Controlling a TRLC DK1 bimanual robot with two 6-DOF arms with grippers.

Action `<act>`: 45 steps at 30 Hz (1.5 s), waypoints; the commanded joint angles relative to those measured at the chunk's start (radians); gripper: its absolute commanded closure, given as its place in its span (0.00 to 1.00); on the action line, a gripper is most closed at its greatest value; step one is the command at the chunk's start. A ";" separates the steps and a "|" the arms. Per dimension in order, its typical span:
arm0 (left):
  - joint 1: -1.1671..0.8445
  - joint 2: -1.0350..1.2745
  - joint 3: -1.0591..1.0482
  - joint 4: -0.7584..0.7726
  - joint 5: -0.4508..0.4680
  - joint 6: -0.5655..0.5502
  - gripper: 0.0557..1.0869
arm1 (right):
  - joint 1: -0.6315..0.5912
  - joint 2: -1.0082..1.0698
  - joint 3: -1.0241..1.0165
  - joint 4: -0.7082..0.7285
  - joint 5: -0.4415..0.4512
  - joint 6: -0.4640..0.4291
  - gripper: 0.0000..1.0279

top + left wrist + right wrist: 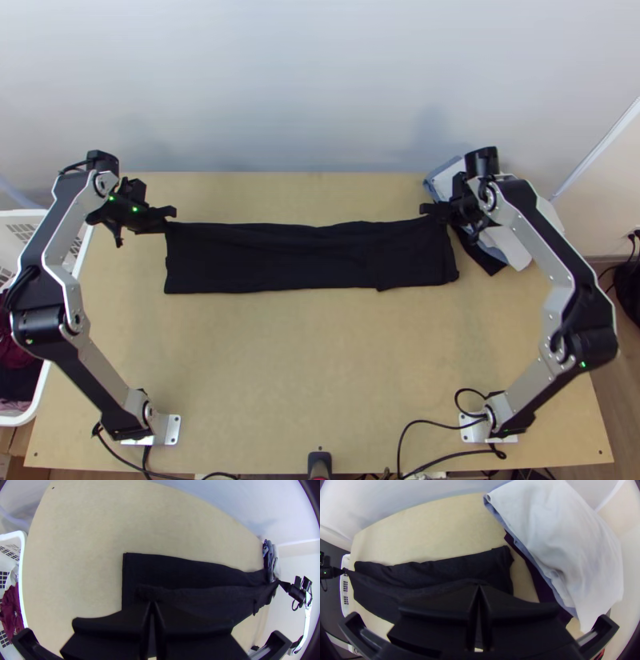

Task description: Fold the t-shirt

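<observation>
The left hand (152,604) and right hand (479,587) grip the black t-shirt (272,260) at its far corners; it stretches lengthwise between them, along the tabletop's (320,360) far edge.

Wide tabletop (320,376) room on near side of black shirt (280,264); narrower strip between shirt and wall (320,96). Shirt stretched between left claw (170,221) and right claw (430,213) bars low crossing. Clothes pile (508,243) blocks far right; white basket (22,214) borders left edge.
</observation>
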 commanded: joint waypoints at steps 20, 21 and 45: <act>0.003 0.074 -0.027 0.132 -0.025 -0.047 0.79 | 0.043 0.148 0.058 0.111 0.111 0.002 0.84; 0.003 0.066 -0.038 0.140 -0.027 -0.047 0.67 | 0.051 0.145 0.053 0.111 0.125 0.002 0.78; 0.145 -0.148 -0.369 0.258 0.243 0.114 0.05 | 0.131 -0.305 0.005 0.039 0.042 0.035 0.04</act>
